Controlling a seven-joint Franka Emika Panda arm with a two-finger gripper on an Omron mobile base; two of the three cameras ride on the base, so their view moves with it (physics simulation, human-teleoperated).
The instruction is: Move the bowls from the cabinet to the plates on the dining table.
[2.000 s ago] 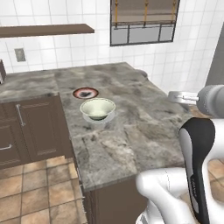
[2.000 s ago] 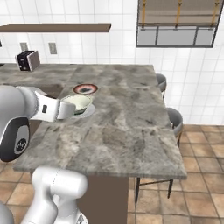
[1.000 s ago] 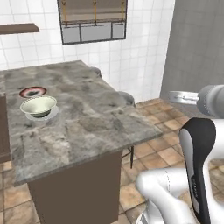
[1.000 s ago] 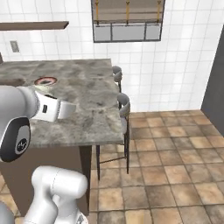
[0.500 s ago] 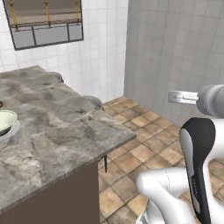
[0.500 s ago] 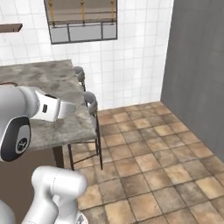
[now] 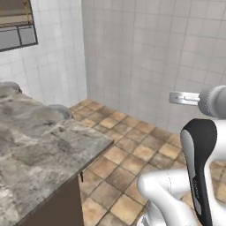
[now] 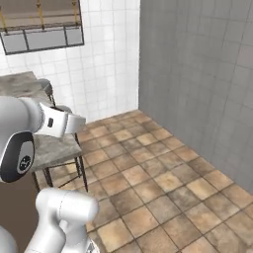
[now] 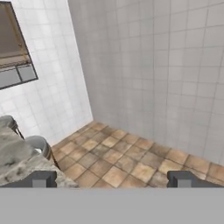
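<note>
Dining table (image 7: 39,145) at left, fingers (image 9: 41,178) wide apart — holding nothing

The desk (image 7: 39,150) runs off the left and bottom edges of the left base view, so only one corner of its stone top shows. In the right base view the arm hides part of the desk, and the left edge cuts off the rest. The window (image 8: 42,22) is cut by the top edge there. In the hand view, a grey stool (image 9: 37,144) sits partly behind the desk corner, so its legs are mostly hidden.
</note>
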